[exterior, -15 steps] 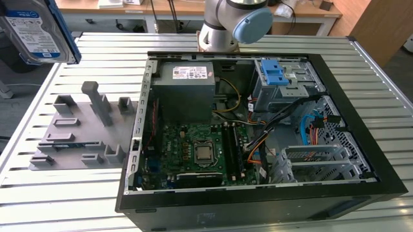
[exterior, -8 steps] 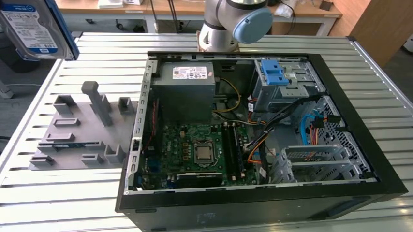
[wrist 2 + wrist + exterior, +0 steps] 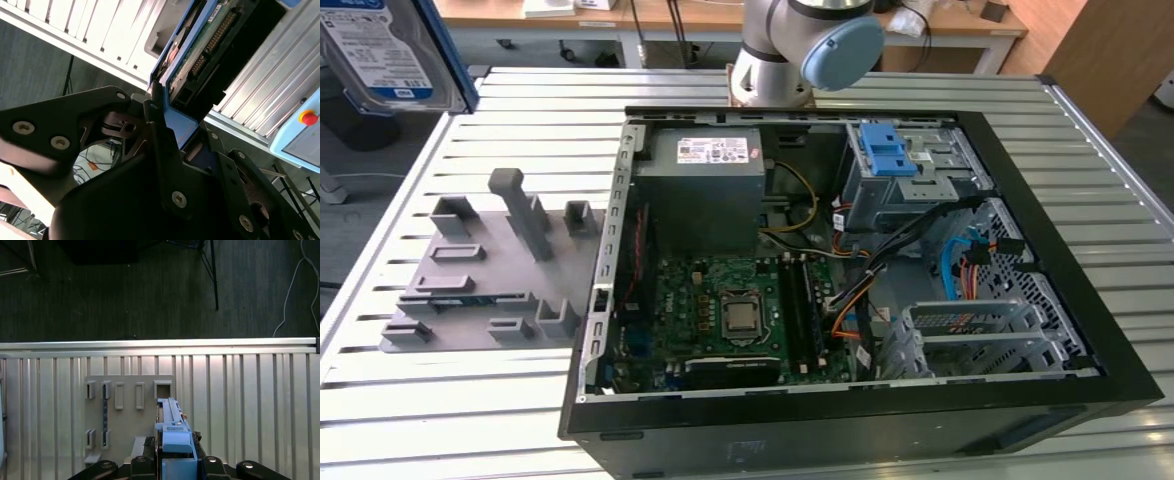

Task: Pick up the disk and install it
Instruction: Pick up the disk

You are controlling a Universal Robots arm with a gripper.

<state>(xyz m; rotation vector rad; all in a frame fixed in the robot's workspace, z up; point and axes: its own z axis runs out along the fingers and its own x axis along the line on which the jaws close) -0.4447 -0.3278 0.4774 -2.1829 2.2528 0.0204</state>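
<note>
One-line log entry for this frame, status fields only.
phase: disk in hand | gripper: shut on disk | disk: held clear of grey holder | open case: disk not yet installed

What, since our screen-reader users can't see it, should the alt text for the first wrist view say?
The gripper holds the disk edge-on by its blue bracket, with a grey slotted fixture plate behind it on a ribbed metal table. Past the table's edge is dark floor with a white cable.
</note>
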